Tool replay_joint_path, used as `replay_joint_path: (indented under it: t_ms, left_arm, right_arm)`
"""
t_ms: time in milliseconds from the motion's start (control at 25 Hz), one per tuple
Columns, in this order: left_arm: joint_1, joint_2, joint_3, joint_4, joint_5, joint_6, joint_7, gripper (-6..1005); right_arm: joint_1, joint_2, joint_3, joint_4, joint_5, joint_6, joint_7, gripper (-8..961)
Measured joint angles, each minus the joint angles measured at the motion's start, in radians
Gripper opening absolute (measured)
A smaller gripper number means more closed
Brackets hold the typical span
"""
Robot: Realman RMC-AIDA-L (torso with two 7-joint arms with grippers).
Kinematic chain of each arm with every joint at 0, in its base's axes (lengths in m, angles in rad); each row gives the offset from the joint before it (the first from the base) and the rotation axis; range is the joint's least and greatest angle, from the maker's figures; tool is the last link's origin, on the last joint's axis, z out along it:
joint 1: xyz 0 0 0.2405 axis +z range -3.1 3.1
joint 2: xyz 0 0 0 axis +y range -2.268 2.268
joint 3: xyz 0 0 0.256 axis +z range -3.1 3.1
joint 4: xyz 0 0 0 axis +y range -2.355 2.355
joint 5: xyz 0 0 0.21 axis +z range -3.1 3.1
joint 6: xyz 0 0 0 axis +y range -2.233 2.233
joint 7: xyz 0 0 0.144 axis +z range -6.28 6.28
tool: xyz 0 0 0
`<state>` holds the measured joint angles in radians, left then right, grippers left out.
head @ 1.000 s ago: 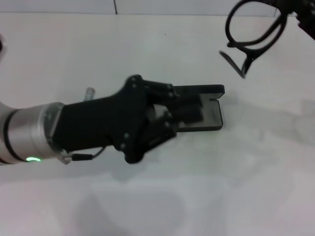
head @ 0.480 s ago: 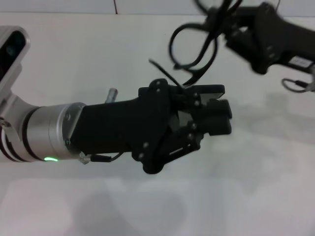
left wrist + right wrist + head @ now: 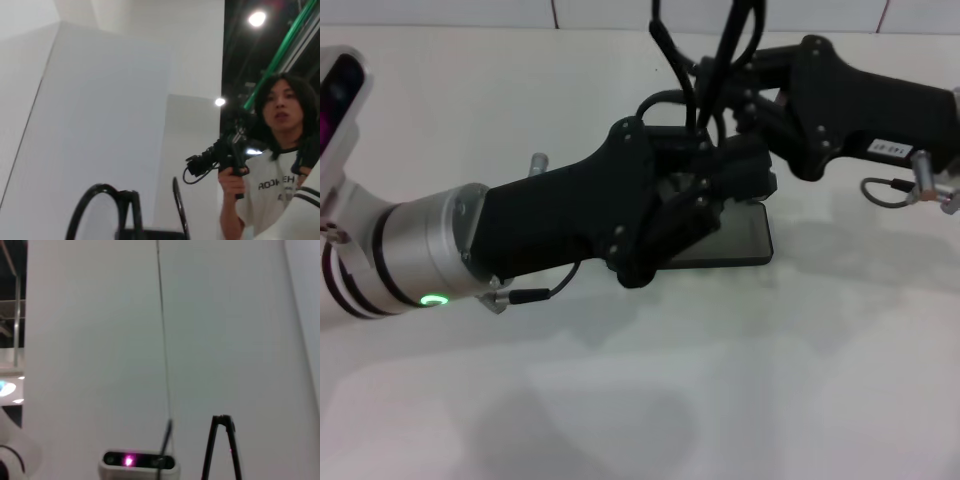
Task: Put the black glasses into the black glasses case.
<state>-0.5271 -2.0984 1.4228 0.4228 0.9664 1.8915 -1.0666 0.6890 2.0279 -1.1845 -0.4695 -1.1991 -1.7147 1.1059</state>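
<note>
1. Closest to the camera in the head view, the left arm comes in from the left edge, silver cuff with a green ring light, stretched out nearly flat across the white table toward the middle.
2. The left gripper sits right over the black glasses case, covering most of it. Only the case's right part, with the greyish lining, shows. Can't tell if the fingers are apart or pinched, it's all black on black there.
3. Just behind it, the right gripper reaches in from the right edge, arm angled slightly up toward the left one, the two nearly touching.
4. The black glasses hang at the right gripper's tip, above the case's far side, frame loops sticking up past the top of the head view. The fingers look clamped on the frame.
5. The left wrist view catches a lens rim from below.
</note>
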Motion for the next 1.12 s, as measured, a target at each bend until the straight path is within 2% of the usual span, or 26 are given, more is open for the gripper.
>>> replay_joint_path:
  t_ms: [600,1120]
  left_arm:
    - [-0.016,0.0,-0.005,-0.03,-0.01,-0.025,0.001,129]
    - [-0.02,0.002,-0.007,-0.041,-0.012,-0.044,0.001,120]
  right_arm:
    - [0.016,0.0,-0.073,-0.007,0.011,0.038,-0.001,74]
    - [0.027,0.0,-0.09,-0.007,0.011,0.049,-0.002,74]
